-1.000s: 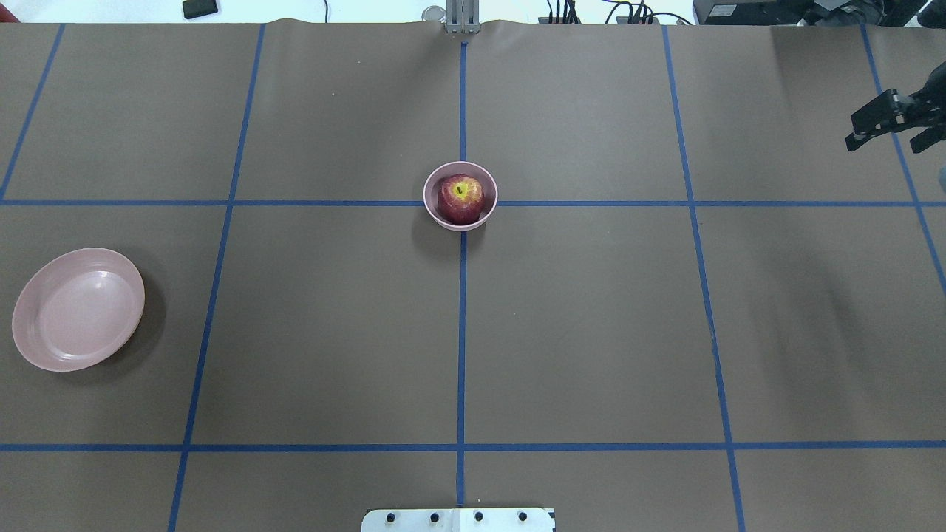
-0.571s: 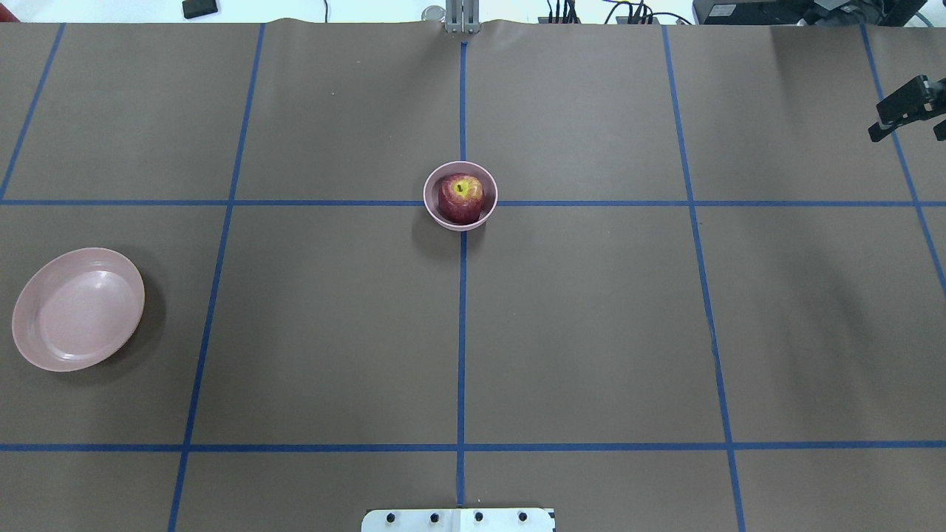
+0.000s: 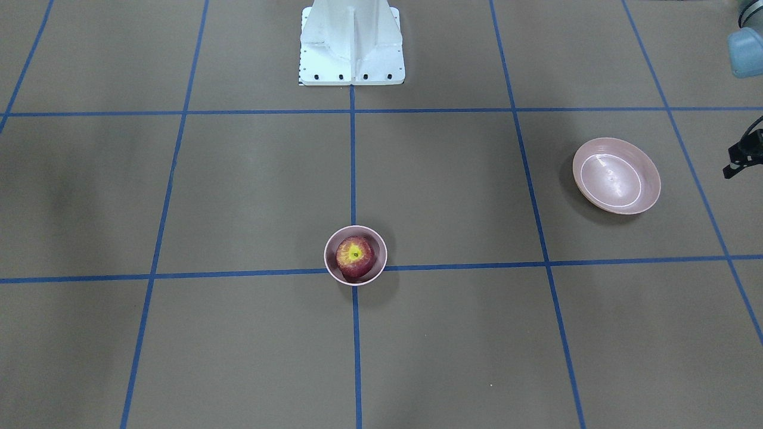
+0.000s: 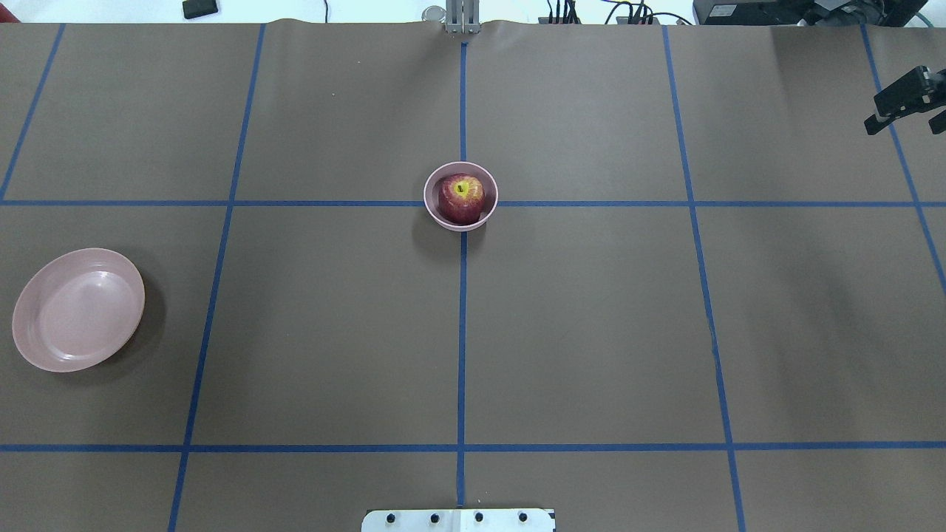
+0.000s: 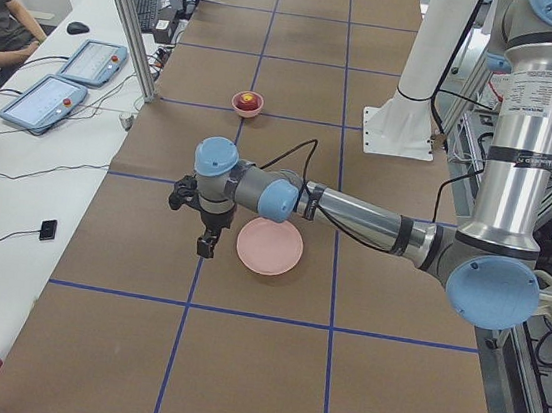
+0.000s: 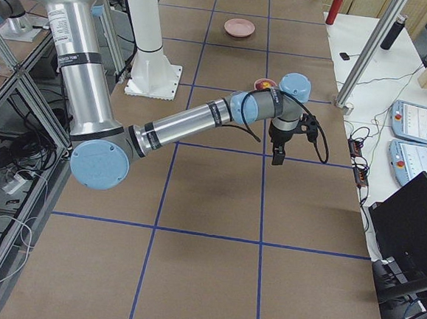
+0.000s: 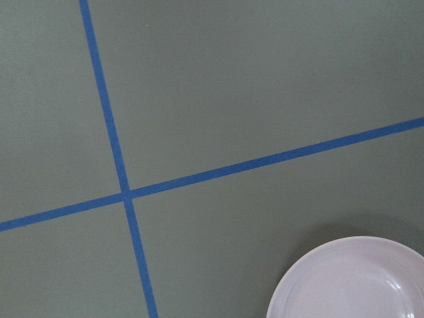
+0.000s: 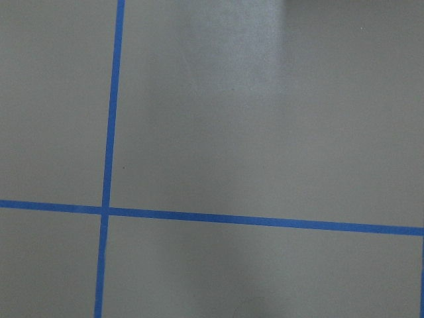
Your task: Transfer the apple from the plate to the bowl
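The apple (image 4: 462, 198) sits in the small deep pink bowl (image 4: 436, 214) at the table's middle; it also shows in the front-facing view (image 3: 355, 257) inside the bowl (image 3: 334, 271). The wide pink plate (image 4: 77, 309) lies empty at the left; it also shows in the front-facing view (image 3: 617, 176) and the left wrist view (image 7: 351, 281). My right gripper (image 4: 903, 125) hangs at the far right edge, fingers apart and empty, far from the bowl. My left gripper (image 5: 205, 230) hovers just outside the plate; only a bit of it shows at the front-facing view's edge (image 3: 742, 158), and I cannot tell its state.
Blue tape lines divide the brown table cover. The robot's white base (image 3: 351, 44) stands at the near middle edge. A metal post (image 4: 462, 18) and cables sit at the far edge. Operator tablets (image 5: 54, 89) lie on a side desk.
My right gripper has risen a little. The apple, bowl and plate have not moved.
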Tool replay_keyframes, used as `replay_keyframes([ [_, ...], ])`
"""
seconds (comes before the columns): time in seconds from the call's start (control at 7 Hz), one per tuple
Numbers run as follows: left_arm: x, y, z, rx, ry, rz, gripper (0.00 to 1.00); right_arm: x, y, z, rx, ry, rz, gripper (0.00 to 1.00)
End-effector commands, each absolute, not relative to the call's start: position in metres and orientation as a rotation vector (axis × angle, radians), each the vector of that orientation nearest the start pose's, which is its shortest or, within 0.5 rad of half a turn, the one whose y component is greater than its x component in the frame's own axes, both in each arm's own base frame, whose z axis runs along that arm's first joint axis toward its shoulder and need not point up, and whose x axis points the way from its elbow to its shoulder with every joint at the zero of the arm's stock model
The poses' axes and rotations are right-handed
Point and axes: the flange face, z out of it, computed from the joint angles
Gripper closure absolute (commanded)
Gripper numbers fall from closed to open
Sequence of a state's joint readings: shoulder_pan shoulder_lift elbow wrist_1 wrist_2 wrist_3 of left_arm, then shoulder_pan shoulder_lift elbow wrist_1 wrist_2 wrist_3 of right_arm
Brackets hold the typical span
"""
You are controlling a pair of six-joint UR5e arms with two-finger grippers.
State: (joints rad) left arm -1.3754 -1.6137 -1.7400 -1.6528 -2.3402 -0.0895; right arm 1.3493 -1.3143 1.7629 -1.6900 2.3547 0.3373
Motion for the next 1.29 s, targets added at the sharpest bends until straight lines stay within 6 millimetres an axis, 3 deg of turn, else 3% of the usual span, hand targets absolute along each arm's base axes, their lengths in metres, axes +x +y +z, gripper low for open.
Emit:
replay_keyframes([
  [0.0, 0.035, -0.507, 0.515, 0.190, 0.824, 0.181, 0.02, -0.064, -0.572, 0.438, 0.087, -0.841, -0.021, 0.00],
  [0.14, 0.035, -0.506, 0.516, 0.169, 0.826, 0.131, 0.02, -0.060, -0.553, 0.439, 0.090, -0.847, -0.024, 0.00],
  [0.43, 0.036, -0.506, 0.509, 0.185, 0.827, 0.141, 0.02, -0.059, -0.548, 0.450, 0.070, -0.842, -0.016, 0.00],
  [0.71, 0.034, -0.504, 0.506, 0.193, 0.826, 0.145, 0.02, -0.065, -0.556, 0.460, 0.055, -0.826, -0.015, 0.00],
  [0.86, 0.033, -0.495, 0.521, 0.166, 0.822, 0.135, 0.02, -0.064, -0.556, 0.459, 0.057, -0.827, -0.014, 0.00],
  [1.14, 0.033, -0.490, 0.523, 0.157, 0.823, 0.126, 0.02, -0.065, -0.554, 0.459, 0.050, -0.835, -0.014, 0.00],
])
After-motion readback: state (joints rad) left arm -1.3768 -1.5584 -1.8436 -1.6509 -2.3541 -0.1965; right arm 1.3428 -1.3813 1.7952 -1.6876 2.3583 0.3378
